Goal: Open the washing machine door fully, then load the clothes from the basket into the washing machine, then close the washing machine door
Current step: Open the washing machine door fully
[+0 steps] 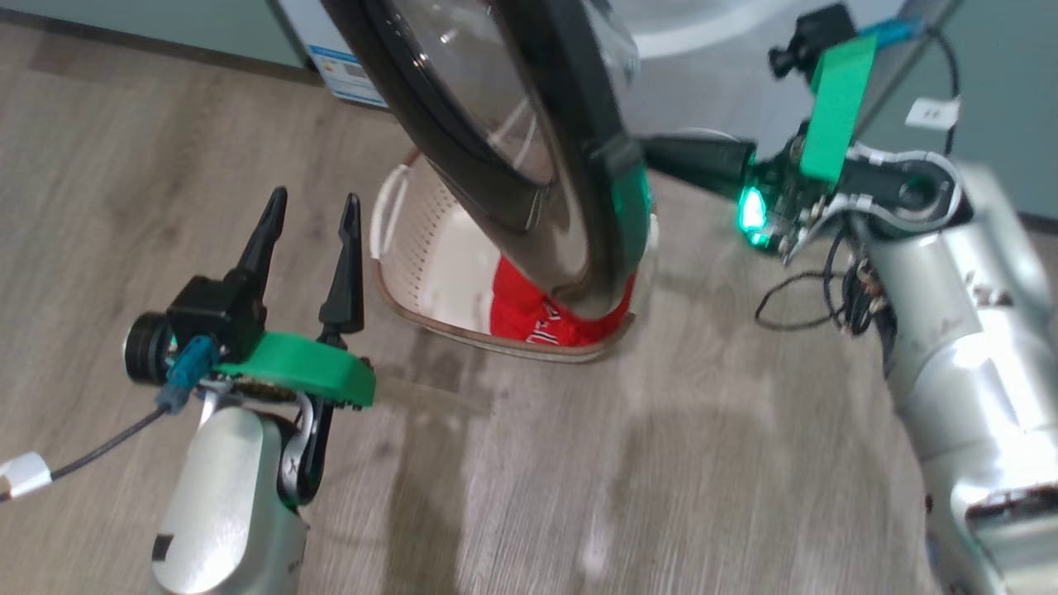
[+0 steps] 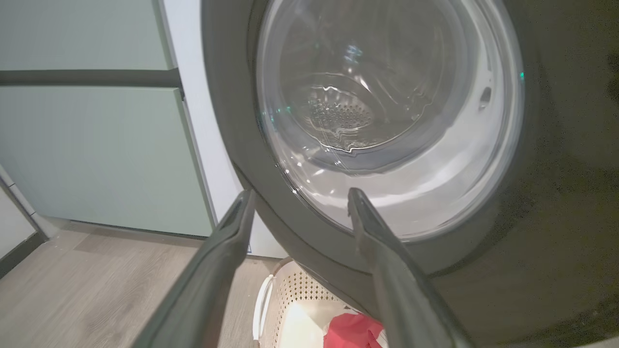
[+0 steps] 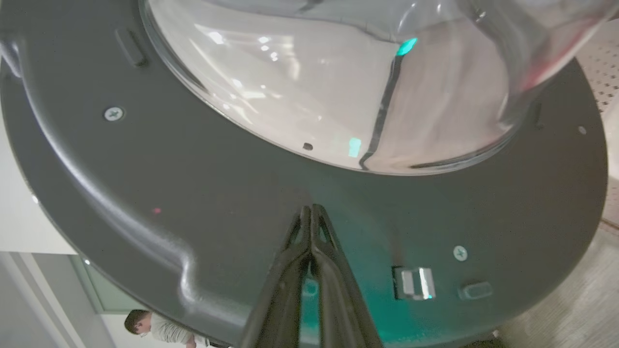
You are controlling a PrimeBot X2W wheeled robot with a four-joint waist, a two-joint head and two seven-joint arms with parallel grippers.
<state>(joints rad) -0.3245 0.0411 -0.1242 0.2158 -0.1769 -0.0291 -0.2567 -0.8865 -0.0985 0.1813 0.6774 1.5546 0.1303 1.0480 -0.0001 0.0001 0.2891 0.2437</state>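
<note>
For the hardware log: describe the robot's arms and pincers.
Both forearms are silvery grey. The left pincer and right pincer each have two long, tapering black fingers and a bright green wrist plate. A blue plug with a thin black cable sits at the left wrist; loose black wires and a teal light at the right.

The black-ringed washing machine door [image 1: 496, 140] hangs open over the basket [image 1: 421, 244] holding the red clothes [image 1: 525, 318].
</note>
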